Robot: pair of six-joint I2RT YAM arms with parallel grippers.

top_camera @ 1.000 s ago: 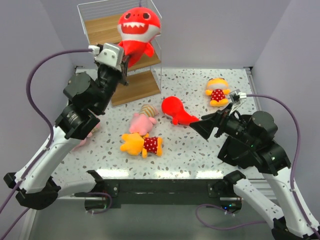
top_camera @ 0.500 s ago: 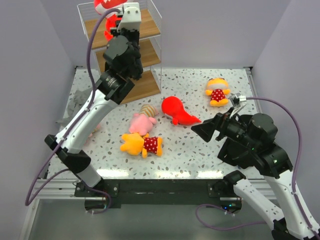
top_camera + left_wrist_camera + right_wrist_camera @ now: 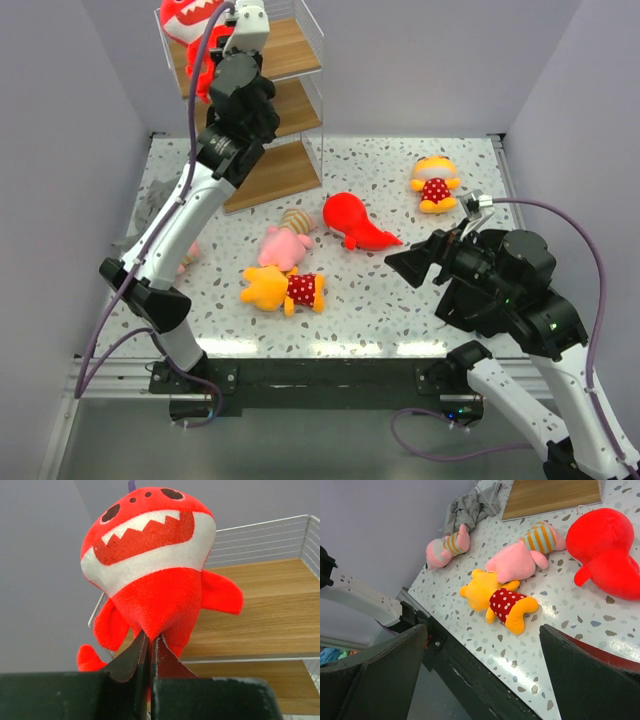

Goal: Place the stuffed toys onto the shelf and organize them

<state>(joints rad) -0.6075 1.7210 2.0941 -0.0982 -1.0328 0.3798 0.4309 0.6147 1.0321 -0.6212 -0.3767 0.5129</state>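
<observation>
Left wrist view: left pincer is nearly shut, fingertips pinching the lower belly of a red shark. Shark stands upright above the fingertips, mouth toward the camera. Top board of the shelf lies behind and to the right of the pincer. Cannot tell whether the shark touches it.

Top view adds: left arm reaches high to the shelf's top left corner. Its wrist covers part of the shark, and the fingers themselves are hidden.

Right wrist view: right pincer is wide open, holds nothing, and hangs over the table.
- Directly ahead: a yellow toy, with a pink toy touching it on the far side.
- Ahead right: second shark.
- Ahead left, by the shelf foot: second pink toy and grey cloth. In the top view the left arm partly hides both.

Only the top view shows the second yellow toy, beyond the right pincer near the far right table edge, apart from the others.
</observation>
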